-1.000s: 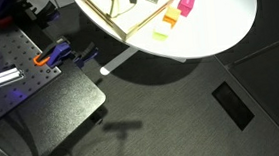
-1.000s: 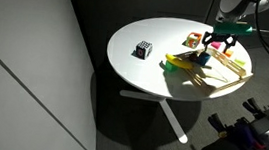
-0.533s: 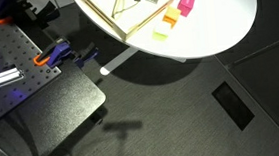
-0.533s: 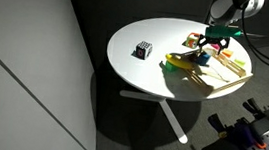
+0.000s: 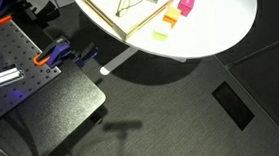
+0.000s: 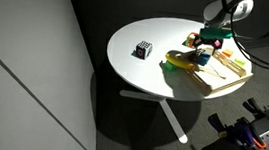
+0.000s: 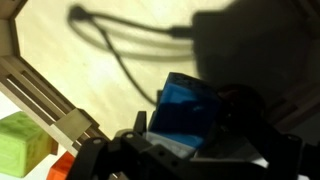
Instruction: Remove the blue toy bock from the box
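Claw (image 6: 213, 39) wide open, nothing held, low over box (image 6: 230, 83). Blue toy bock (image 7: 190, 108) on box floor, between jaws in wrist view. Likely risks: off-centre closing squirts cube toward rim; descent too deep jams on wood; yellow-green block (image 7: 20, 145) outside rim nudged.

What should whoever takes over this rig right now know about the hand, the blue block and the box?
Hand: open, low over the box, holding nothing. In the wrist view its jaws stand on either side of the blue toy block.
Blue toy block: sitting on the box floor, inside the rim.
Yellow-green block: outside the rim, not part of the job.
Done: the hand is lined up on the block.
Left: close on the block, lift it clear of the rim, and probably set it on the white table outside the box.
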